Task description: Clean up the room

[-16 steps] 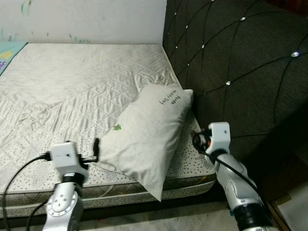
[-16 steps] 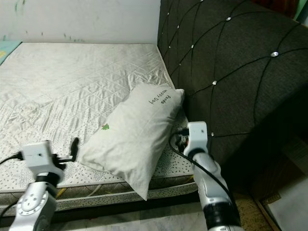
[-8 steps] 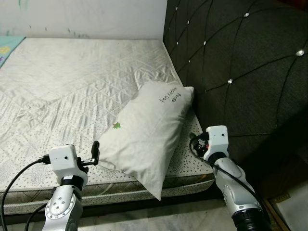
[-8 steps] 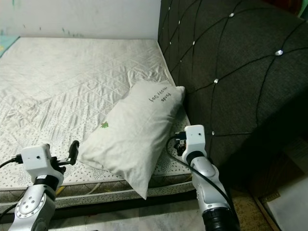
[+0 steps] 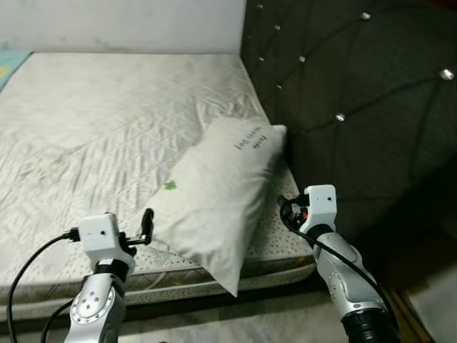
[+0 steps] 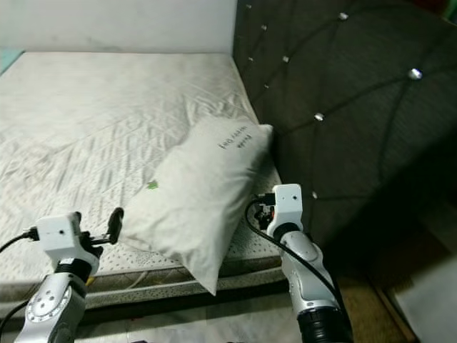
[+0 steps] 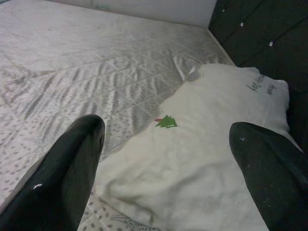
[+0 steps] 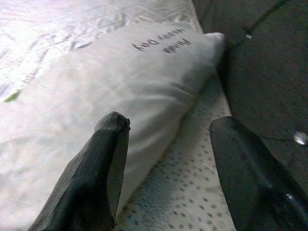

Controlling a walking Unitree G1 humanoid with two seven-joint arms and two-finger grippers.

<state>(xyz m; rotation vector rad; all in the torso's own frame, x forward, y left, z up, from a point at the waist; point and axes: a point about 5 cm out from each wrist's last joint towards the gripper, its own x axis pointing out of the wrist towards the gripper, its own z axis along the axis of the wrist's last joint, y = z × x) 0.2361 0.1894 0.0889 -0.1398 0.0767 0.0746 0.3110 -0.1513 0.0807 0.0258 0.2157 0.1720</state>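
A white pillow (image 5: 214, 193) with a small green tree mark and handwriting lies slantwise on the mattress (image 5: 107, 107) at its near right corner. One pillow corner hangs over the front edge. My left gripper (image 5: 146, 223) is open just off the pillow's near left corner; in the left wrist view the left gripper (image 7: 166, 130) has the pillow (image 7: 207, 159) between its spread fingers (image 7: 72, 159). My right gripper (image 5: 285, 212) is open at the pillow's right side, close to the headboard. In the right wrist view the right gripper (image 8: 168, 122) points along the pillow (image 8: 120, 82).
A dark tufted headboard (image 5: 357, 86) with shiny studs rises along the right side of the bed. The mattress stretches away to the left and back to a pale wall (image 5: 121, 21). Below the front edge of the bed lies floor (image 5: 250, 314).
The head view has shifted slightly and grown softer. Both grippers stay open beside the pillow, and the pillow lies as before.
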